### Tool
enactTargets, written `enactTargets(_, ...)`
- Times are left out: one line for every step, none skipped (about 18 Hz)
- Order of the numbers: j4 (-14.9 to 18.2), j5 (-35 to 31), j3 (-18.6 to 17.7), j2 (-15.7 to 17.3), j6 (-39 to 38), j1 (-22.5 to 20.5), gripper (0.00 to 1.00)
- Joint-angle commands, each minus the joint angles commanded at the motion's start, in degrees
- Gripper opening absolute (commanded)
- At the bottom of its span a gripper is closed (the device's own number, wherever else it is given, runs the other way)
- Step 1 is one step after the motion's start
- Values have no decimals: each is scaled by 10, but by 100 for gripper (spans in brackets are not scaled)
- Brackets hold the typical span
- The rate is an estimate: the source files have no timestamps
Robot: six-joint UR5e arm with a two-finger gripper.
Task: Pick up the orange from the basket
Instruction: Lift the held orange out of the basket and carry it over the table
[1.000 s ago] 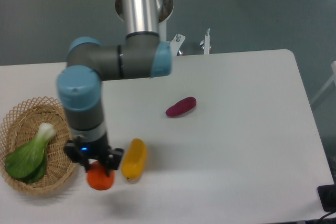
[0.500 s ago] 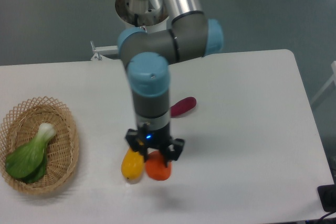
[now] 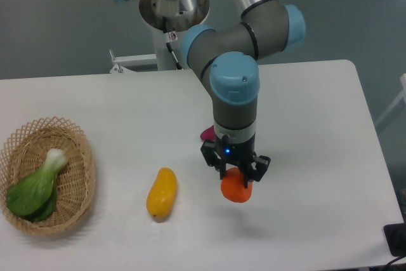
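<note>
The round orange (image 3: 235,188) hangs above the white table, right of centre, with my gripper (image 3: 235,176) shut on its top. The wicker basket (image 3: 77,157) sits far to the left at the table's front left, well away from the gripper. It holds only a green leafy vegetable (image 3: 35,184). The arm reaches down from the back, and its wrist hides the upper part of the orange.
A long yellow-orange fruit (image 3: 162,193) lies on the table between the basket and the gripper. A purple oblong vegetable (image 3: 207,134) peeks out from behind the arm's wrist. The table's front edge is well below the orange.
The arm has carried the orange rightward, from beside the basket, past the yellow fruit, to right of centre. The purple vegetable is now mostly hidden behind the wrist.
</note>
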State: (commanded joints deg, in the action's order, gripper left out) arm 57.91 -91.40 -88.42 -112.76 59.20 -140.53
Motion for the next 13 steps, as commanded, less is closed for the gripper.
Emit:
enactTargets(11, -4, 3, 1, 24, -8, 46)
enactTargets(17, -4, 4, 0, 29, -10, 46)
enactTargets(18, -4, 4, 0, 31, -11, 46)
enactTargets(18, -4, 4, 0, 31, -12, 46)
enactTargets(18, -4, 4, 0, 32, -13, 46)
enactTargets(18, -5, 4, 0, 32, -13, 46)
enactTargets(17, -5, 4, 1, 32, -15, 46)
enactTargets(17, -5, 4, 0, 32, -18, 46)
enactTargets(17, -5, 4, 0, 32, -18, 46)
enactTargets(17, -5, 3, 0, 32, -19, 46)
enactTargets(17, -5, 2, 0, 32, -19, 46)
enactTargets(15, -5, 1, 0, 32, -19, 46)
enactTargets(15, -5, 0, 0, 32, -19, 46)
